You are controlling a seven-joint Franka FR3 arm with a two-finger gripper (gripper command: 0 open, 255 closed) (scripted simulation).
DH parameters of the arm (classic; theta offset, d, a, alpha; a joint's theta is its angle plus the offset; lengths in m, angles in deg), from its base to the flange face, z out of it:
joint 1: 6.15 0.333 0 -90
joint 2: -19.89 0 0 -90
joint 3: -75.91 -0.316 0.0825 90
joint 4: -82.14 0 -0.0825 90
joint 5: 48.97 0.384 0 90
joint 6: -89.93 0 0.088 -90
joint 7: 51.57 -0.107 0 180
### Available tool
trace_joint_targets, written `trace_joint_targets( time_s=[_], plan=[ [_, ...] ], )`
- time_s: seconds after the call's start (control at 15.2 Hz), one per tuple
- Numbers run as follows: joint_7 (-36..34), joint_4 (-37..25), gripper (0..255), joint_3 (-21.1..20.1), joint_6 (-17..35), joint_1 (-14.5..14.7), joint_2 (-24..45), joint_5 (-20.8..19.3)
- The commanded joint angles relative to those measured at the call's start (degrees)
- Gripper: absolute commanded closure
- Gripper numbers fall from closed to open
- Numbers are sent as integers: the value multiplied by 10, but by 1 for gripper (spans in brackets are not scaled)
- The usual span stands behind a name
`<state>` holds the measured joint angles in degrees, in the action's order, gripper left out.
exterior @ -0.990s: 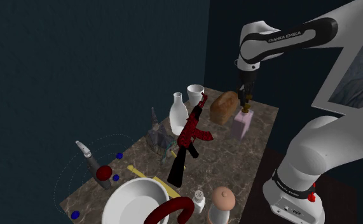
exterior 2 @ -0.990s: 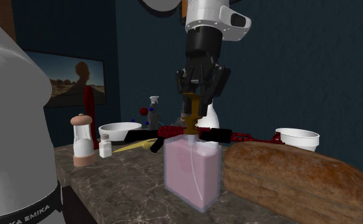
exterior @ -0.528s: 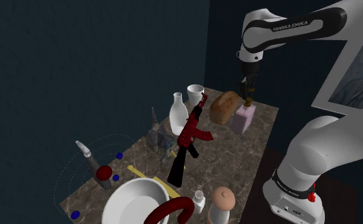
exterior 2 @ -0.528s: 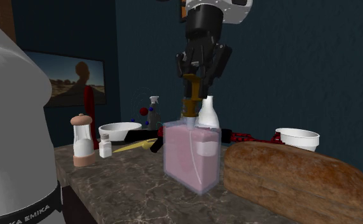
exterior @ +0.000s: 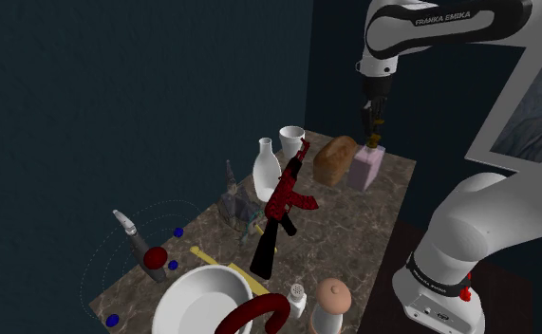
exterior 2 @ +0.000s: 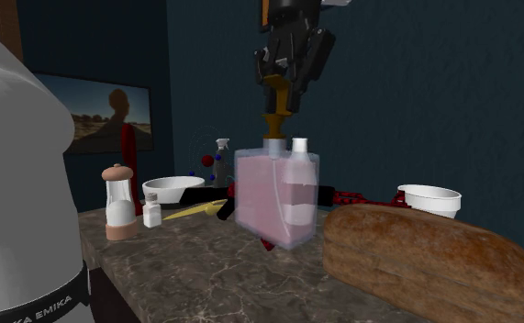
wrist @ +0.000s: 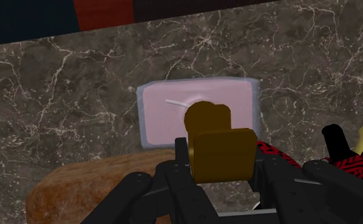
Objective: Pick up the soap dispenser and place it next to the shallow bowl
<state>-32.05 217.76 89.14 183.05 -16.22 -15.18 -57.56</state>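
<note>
Shallow bowl [exterior: 188, 285], near rim beyond the shoulder view's bottom edge.

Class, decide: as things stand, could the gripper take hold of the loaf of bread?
Probably not yet: the gripper is shut on the pump of the soap dispenser, so it is occupied. The loaf itself lies uncovered beside it.

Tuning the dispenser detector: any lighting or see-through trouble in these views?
Shoulder view: dim overall, soap dispenser a pale pink patch by the brown loaf. Second exterior view: its body is see-through, the white vase showing through it. Wrist view: even light, no glare; the brown pump covers part of the pink body.
</note>
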Motion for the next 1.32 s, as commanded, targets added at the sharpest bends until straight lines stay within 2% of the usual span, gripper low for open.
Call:
trace_joint_targets(
  time_s=[0.0, 1.25],
  plan=[
    [1, -16, 255, -1, -15, 1, 1, 1],
    [9, -185, 255, -13, -155, 7, 30, 12]
  ],
)
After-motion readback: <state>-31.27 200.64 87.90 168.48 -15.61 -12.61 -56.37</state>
